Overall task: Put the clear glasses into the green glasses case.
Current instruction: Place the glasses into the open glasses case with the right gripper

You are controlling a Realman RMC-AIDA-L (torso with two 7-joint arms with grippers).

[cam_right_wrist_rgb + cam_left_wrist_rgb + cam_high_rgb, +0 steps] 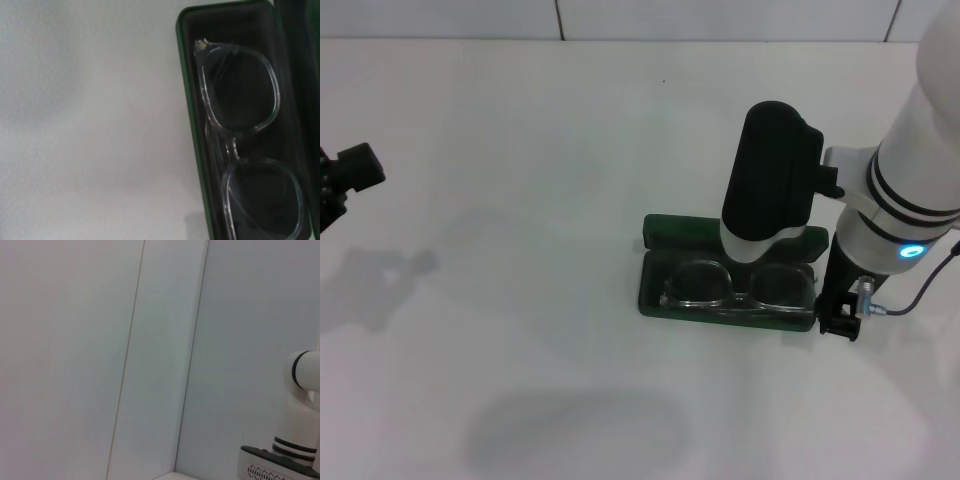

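The clear transparent plastic glasses (735, 288) already lie folded inside the open dark green rectangular hard glasses case (655, 290), lenses up on its dark lining, near the middle of the white desk (520, 250). The right gripper (840, 325) hangs just beside the case's end, off to the robot's right; whether its jaws are open or closed cannot be told, and nothing shows in them. To finish well, it should lift straight up and away without nudging the case or the raised lid. The left gripper (345, 175) sits parked at the far left, its jaws' state also unreadable.
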